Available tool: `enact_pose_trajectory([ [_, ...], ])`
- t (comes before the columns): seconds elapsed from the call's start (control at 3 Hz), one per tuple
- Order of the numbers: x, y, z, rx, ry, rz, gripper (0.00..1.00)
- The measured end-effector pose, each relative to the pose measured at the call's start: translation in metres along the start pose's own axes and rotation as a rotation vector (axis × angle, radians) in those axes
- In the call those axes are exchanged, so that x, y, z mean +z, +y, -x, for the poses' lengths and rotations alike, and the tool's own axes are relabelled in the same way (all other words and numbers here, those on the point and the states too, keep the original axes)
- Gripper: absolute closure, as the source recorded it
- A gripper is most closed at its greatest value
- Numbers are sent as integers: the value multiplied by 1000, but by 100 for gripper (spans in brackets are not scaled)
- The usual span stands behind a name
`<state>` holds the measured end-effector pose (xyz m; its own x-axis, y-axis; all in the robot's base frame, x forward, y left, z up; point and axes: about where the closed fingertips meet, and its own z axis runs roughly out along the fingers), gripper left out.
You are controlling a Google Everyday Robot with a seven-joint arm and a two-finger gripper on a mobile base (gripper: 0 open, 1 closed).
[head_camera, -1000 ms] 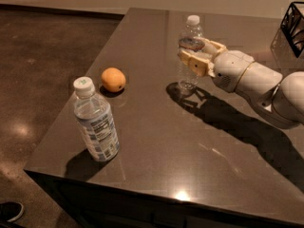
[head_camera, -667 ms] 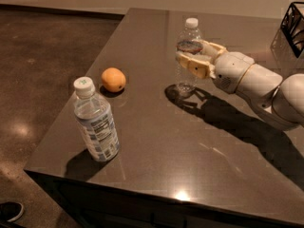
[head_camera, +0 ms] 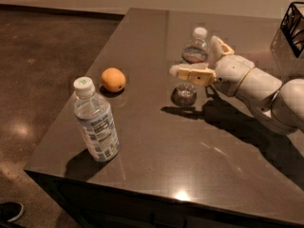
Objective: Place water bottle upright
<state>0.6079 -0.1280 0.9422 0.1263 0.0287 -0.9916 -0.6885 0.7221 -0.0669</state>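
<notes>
The gripper [head_camera: 193,54] has opened wide, its fingers flanking the upright water bottle [head_camera: 195,47]; an orange [head_camera: 113,79] sits at its 9 o'clock.

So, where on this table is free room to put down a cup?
Bare: the near strip between the labelled bottle and the arm; also the far edge behind the orange. Crowded: around the water bottle, where the open tool sits.

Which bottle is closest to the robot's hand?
The small clear water bottle with no big label, standing between the open fingers of the gripper. The labelled bottle stands far off by the near corner of the table.
</notes>
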Motion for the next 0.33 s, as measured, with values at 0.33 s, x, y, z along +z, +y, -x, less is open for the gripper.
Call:
enact_pose_trajectory([
  [0.33,0,0,0,0,0,-1,0],
])
